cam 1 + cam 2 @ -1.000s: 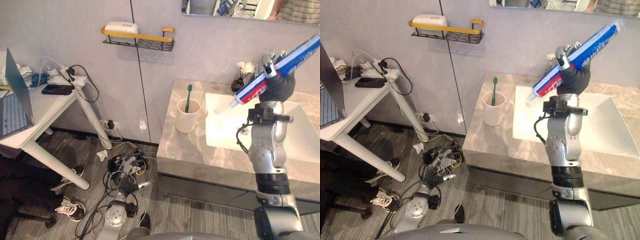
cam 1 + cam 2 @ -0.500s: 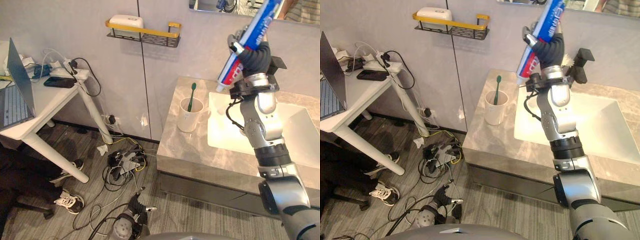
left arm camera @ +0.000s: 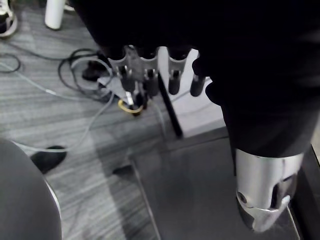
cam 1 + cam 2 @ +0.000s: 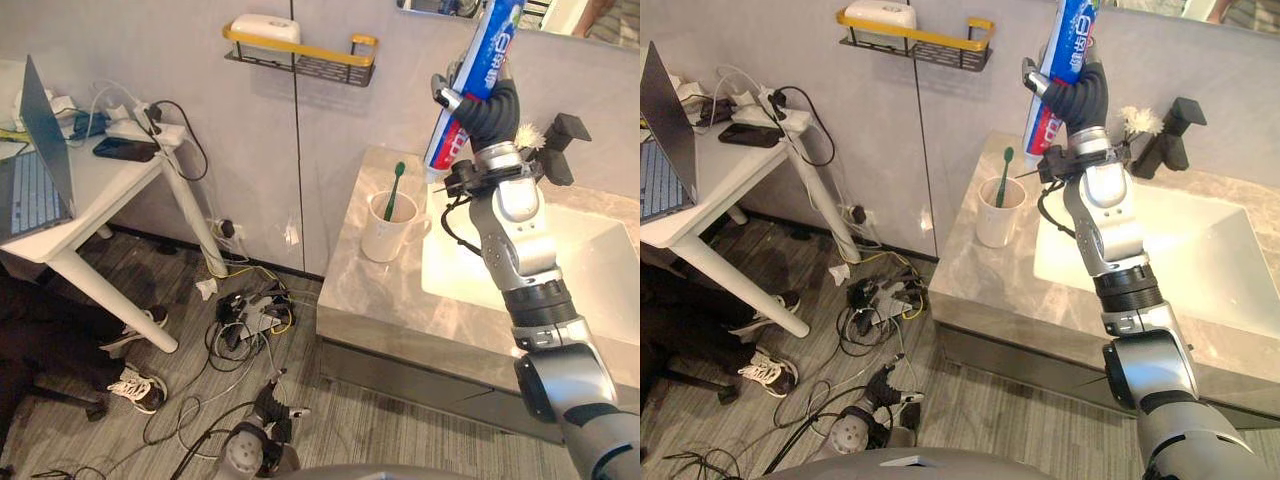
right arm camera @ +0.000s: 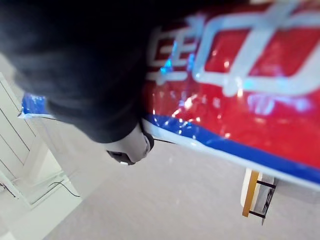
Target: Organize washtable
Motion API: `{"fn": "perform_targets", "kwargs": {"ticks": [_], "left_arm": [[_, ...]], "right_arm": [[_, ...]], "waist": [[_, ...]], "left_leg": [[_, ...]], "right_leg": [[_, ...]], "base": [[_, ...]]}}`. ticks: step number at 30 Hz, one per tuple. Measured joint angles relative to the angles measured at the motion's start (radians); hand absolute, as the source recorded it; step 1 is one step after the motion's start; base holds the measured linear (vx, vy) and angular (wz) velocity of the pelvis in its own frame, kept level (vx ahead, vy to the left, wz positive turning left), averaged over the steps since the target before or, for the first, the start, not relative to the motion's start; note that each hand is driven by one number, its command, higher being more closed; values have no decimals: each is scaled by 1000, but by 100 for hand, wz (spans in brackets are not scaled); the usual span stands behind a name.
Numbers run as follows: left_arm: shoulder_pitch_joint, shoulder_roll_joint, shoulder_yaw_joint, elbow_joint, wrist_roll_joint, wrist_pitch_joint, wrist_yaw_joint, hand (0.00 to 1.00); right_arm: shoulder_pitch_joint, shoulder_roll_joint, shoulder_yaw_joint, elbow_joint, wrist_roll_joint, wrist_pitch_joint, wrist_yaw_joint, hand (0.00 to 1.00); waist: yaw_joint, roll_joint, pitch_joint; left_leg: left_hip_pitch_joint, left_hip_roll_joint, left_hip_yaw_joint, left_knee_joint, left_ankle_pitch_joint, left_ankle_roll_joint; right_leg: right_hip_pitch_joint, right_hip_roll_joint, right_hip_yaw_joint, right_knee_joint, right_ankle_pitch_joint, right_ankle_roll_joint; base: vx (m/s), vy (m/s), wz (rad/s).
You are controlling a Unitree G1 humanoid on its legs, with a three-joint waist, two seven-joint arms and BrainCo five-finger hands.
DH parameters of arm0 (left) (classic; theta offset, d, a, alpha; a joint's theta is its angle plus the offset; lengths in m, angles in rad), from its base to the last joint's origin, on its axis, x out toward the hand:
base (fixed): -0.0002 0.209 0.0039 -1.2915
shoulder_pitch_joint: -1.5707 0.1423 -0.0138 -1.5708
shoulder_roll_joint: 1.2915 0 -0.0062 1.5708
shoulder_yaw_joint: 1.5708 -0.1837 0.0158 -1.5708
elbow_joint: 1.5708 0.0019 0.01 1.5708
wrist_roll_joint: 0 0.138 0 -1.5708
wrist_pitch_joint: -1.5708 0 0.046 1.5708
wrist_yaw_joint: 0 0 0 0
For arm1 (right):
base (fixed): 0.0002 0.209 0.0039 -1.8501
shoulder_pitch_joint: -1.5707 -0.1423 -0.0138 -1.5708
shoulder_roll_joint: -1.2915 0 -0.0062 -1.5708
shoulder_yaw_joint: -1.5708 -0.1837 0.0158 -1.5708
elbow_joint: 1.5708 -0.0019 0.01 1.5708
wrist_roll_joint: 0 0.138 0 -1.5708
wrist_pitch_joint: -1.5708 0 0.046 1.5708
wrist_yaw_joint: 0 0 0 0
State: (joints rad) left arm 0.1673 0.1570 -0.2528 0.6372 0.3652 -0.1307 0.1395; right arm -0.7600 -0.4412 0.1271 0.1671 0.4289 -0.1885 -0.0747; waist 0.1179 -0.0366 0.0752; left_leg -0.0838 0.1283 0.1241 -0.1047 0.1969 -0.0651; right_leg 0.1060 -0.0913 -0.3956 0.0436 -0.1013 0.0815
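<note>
Toothpaste tube (image 4: 492,45): red and blue panels with white lettering. Mug (image 4: 385,228) plain cream-white, toothbrush (image 4: 394,190) green; countertop (image 4: 390,300) grey-beige with faint marbled veining, basin (image 4: 590,270) white. Wall shelf (image 4: 300,50) black wire with a yellow front rail, white box (image 4: 264,27) on it; side table (image 4: 100,190) white, phone (image 4: 123,149) black, floor (image 4: 150,400) grey wood-grain planking.

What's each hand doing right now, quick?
Left hand: open, fingers relaxed, holding nothing.
Right hand: shut on the toothpaste tube, nearly upright.
</note>
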Motion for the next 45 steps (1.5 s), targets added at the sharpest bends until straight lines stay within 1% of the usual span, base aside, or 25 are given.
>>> {"fn": "perform_targets", "kwargs": {"ticks": [6,14,18,26,29,32,36,39,45], "left_arm": [[-3,1,-17,0,16,0,5,0],[-6,0,-21,0,16,-1,9,0],[-5,0,-21,-2,16,-1,10,0],[-5,0,-21,-3,16,-1,12,0],[-5,-1,-21,-3,16,-1,24,0],[-5,0,-21,-11,16,-1,28,0],[-5,0,-21,-11,17,-1,29,0],[-5,0,-20,-11,17,-1,31,0],[-4,-3,-20,-14,37,-3,40,0]], "right_arm": [[29,33,0,-3,-22,0,-5,100],[112,76,-1,-9,-39,0,-11,100],[117,105,-1,-9,-40,0,-13,100],[128,116,-1,-9,-59,0,-17,100],[148,127,-1,-9,-64,0,-28,100],[156,138,-1,-9,-69,0,-46,100],[156,148,-5,-11,-108,0,-59,100],[156,149,-8,-15,-139,0,-65,100],[156,149,-38,-19,-198,0,-106,100]], "waist": [[0,-1,1],[0,-22,13],[0,-23,13],[1,-24,14],[1,-24,15],[0,-31,24],[0,-42,32],[1,-43,34],[1,-41,38]], "left_leg": [[1,1,0,0,2,-2],[-1,2,-2,0,1,-2],[-9,2,-4,0,1,-2],[-13,2,-5,0,1,-2],[-14,2,-6,0,1,-1],[-14,3,-6,0,0,1],[-16,3,-6,0,0,1],[-17,2,-6,0,-1,1],[-18,3,-6,0,-4,5]], "right_leg": [[0,1,0,0,0,-1],[-2,1,0,3,-1,-1],[-9,2,0,3,-1,-1],[-14,2,0,7,-3,-3],[-15,2,0,8,-3,-3],[-16,3,0,8,-4,-4],[-17,2,0,8,-4,-4],[-18,2,0,8,-4,-4],[-19,3,0,8,-5,-3]], "base": [[0,0,0],[0,0,0],[0,0,0],[0,0,0],[0,0,0],[0,0,0],[0,0,0],[0,0,0],[0,0,0]]}}
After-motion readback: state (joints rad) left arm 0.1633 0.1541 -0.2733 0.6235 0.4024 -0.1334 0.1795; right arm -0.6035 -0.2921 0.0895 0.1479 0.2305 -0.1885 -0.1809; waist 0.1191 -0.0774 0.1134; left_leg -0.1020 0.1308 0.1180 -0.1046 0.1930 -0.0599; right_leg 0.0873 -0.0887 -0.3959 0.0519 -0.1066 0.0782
